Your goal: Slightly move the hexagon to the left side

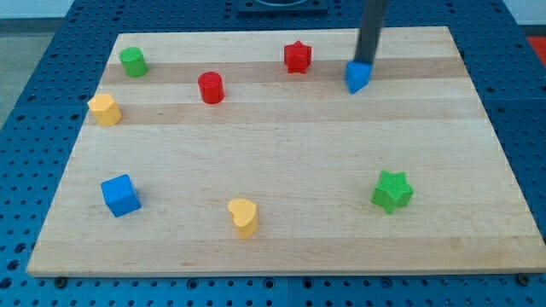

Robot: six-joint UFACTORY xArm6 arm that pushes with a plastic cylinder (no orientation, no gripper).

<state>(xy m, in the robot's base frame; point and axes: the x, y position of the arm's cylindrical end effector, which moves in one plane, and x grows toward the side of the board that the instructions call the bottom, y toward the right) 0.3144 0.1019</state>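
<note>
Nearest the camera sits a yellow heart (pixel 243 217) by the near edge of the bench (pixel 281 153), with a blue cube (pixel 120 194) to its left and a green star (pixel 392 190) off to the right. Farther back on the left, the yellow hexagon (pixel 104 109) lies close to the left edge, well apart from the rod. A green block (pixel 132 61), rounded as far as I can tell, stands behind it near the far left corner. A red cylinder (pixel 211 87) and a red star (pixel 297 57) follow to the right. The arm ends in a plain dark rod; no claw shows, so I cannot tell any grasp. The tip (pixel 364 62) touches the far side of a blue wedge-like block (pixel 357 77).
</note>
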